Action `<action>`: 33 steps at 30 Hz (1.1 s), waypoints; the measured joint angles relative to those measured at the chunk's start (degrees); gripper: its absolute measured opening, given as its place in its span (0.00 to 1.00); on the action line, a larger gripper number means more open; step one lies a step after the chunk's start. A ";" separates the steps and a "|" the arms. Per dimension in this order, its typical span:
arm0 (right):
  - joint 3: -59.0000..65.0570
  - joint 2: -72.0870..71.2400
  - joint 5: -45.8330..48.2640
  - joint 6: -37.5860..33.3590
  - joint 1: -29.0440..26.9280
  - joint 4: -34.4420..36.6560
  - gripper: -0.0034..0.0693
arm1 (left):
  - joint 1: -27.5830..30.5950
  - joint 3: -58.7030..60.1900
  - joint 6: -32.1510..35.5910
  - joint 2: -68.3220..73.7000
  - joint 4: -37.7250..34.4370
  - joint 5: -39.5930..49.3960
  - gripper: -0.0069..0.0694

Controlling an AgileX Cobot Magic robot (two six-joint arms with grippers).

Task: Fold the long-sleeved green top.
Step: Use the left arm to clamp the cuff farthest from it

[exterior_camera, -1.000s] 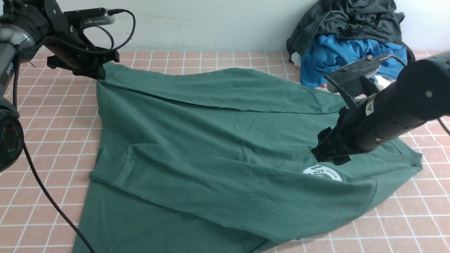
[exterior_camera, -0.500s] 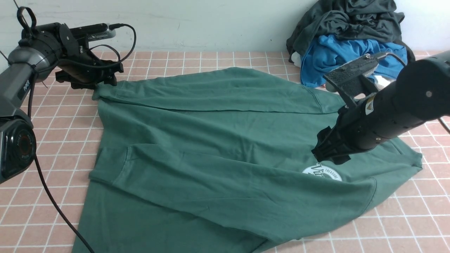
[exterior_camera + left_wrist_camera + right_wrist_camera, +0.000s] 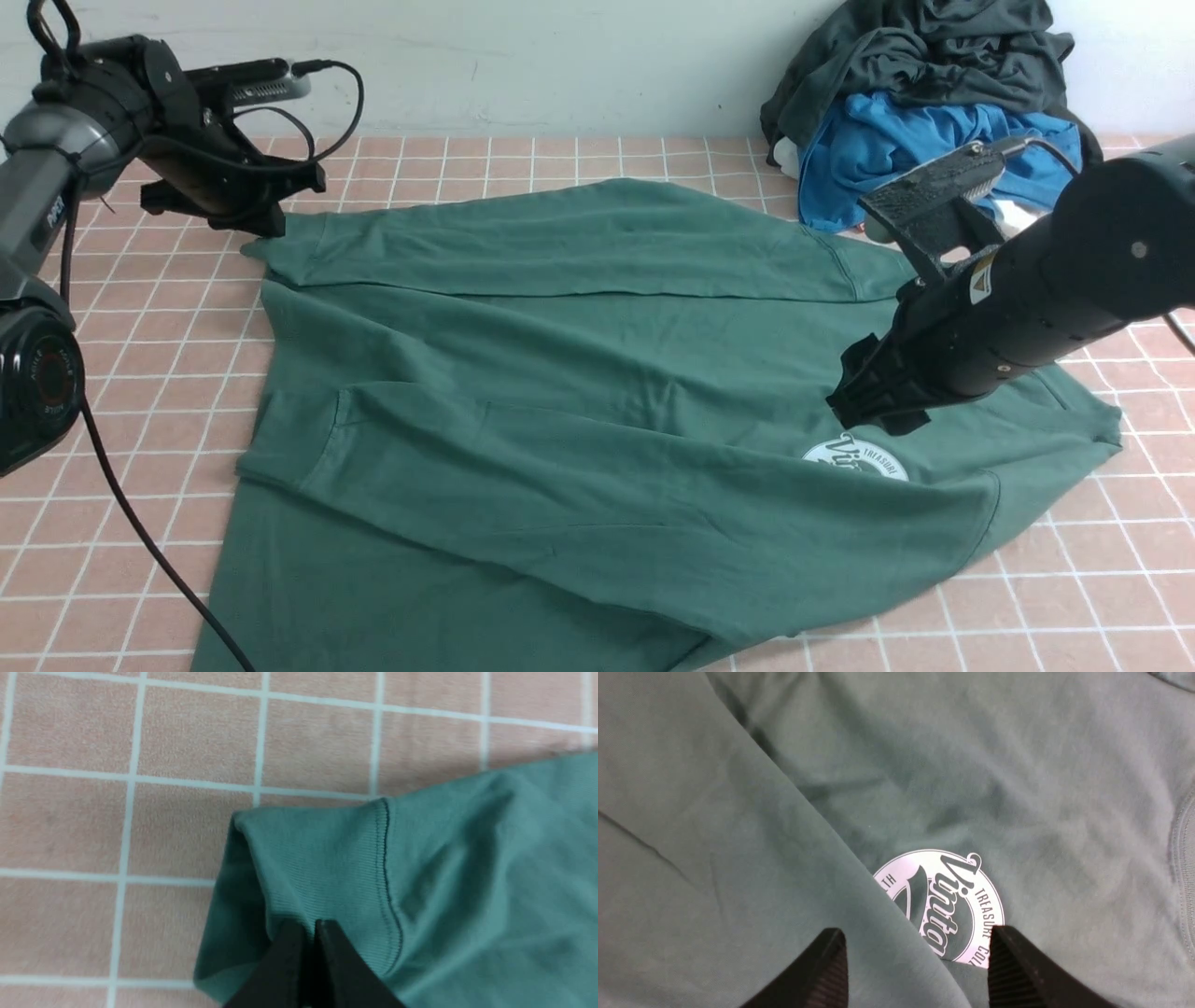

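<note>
The green long-sleeved top (image 3: 579, 392) lies spread on the tiled table, both sleeves folded across the body. My left gripper (image 3: 266, 227) is at the far left, shut on the ribbed cuff (image 3: 322, 877) of the far sleeve, and holds it just above the tiles. In the left wrist view my left gripper (image 3: 309, 926) pinches the cuff. My right gripper (image 3: 864, 418) hovers open over the chest, just above the white logo (image 3: 854, 459). In the right wrist view my right gripper (image 3: 915, 938) is empty, with the logo (image 3: 943, 905) partly under the near sleeve's fold.
A pile with a dark grey garment (image 3: 924, 56) and a bright blue garment (image 3: 896, 140) sits at the back right against the wall. A black cable (image 3: 140, 532) runs down the left side beside the top. Bare tiles (image 3: 1074, 597) show at the front right.
My left gripper dropped with the far cuff. The far sleeve shifted with it and lies flatter. My right arm has stayed still.
</note>
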 joint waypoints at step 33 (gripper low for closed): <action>0.00 3.05 -2.34 -0.05 0.00 0.00 0.58 | 0.00 -2.66 -7.60 5.19 10.46 0.26 0.49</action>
